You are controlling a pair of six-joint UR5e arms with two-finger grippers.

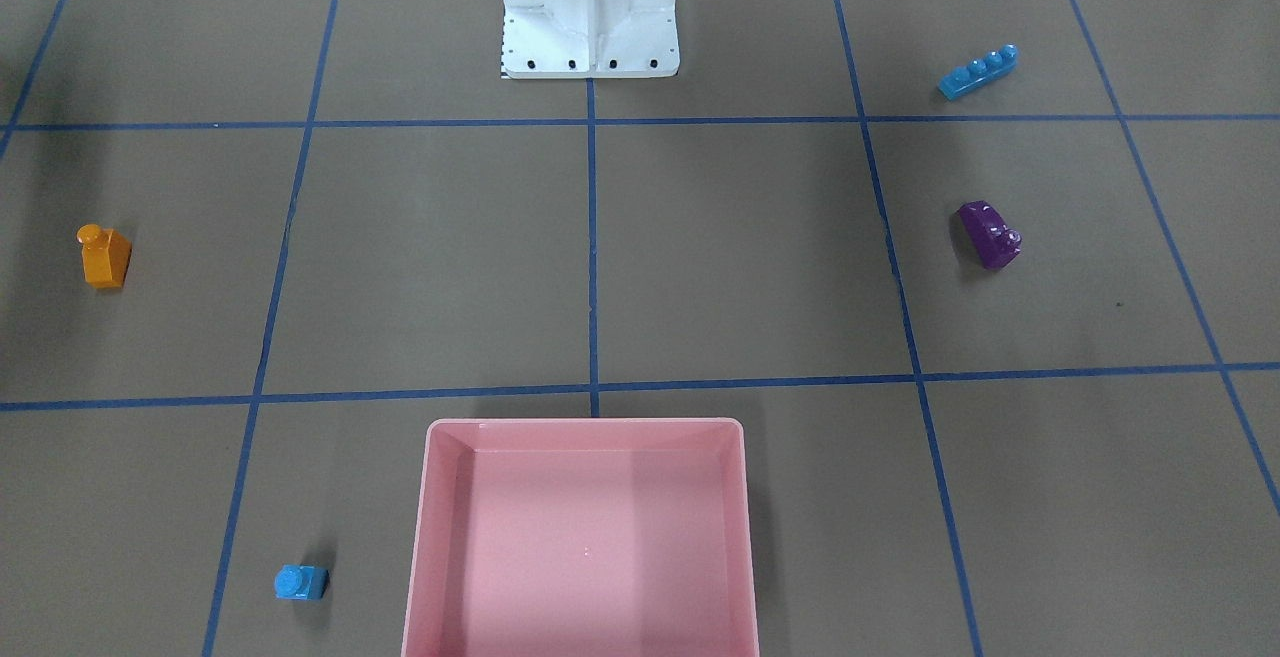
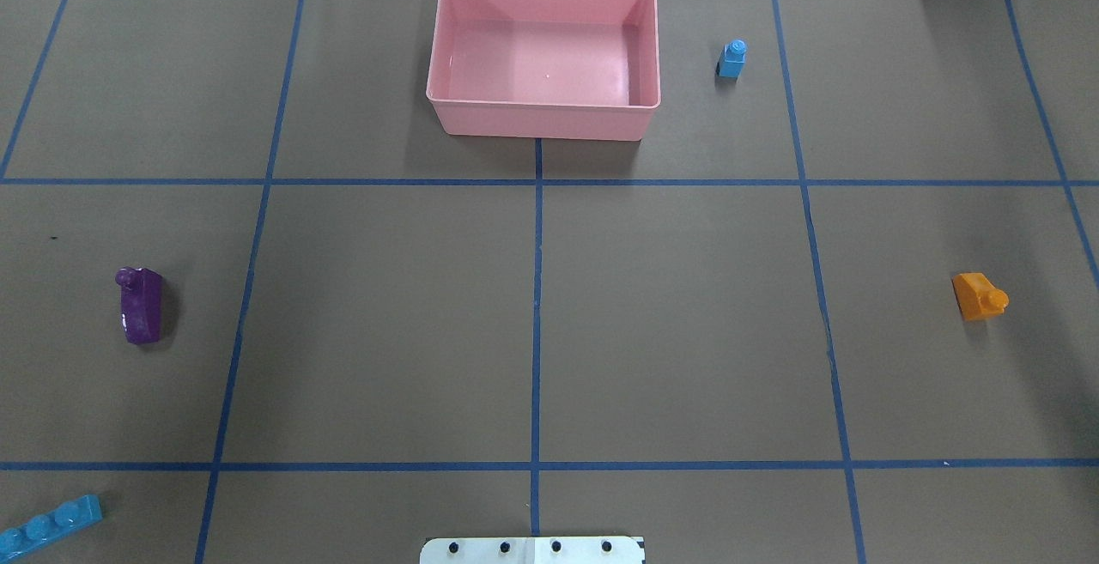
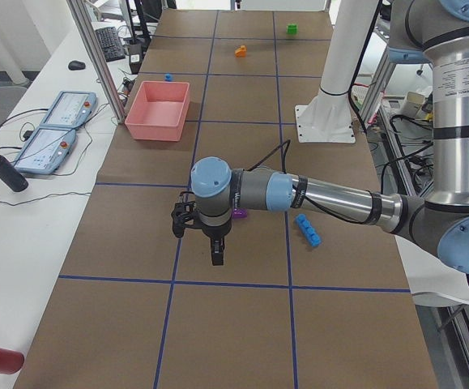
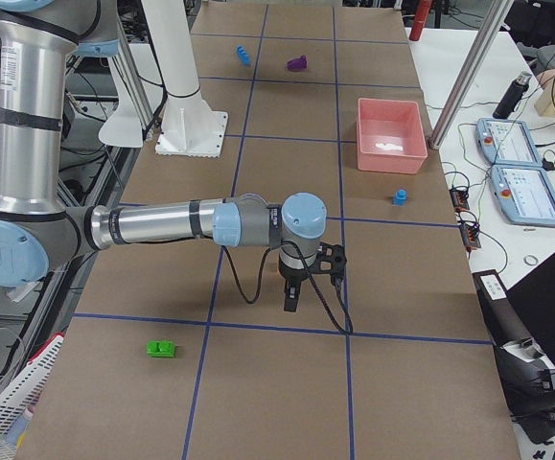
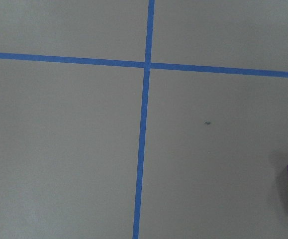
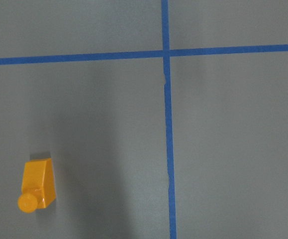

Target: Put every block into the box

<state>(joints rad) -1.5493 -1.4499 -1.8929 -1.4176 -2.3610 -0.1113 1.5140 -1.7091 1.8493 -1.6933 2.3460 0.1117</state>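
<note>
Can't tell if the left jaws or right jaws are wide or narrow, side views only; both hang over the desk [image 2: 687, 332]. Purple plastic brick [image 2: 142, 305] sits near the left ones, orange one-stud brick [image 2: 979, 296] near the right. Pink plastic box [image 2: 541, 124] is mid far edge, small blue one-stud brick [image 2: 731, 59] beside it, outside. Long blue four-stud brick [image 2: 47, 525]: near-left corner.

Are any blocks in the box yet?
No: the overhead view shows the box empty, with the small blue block standing outside it.
</note>
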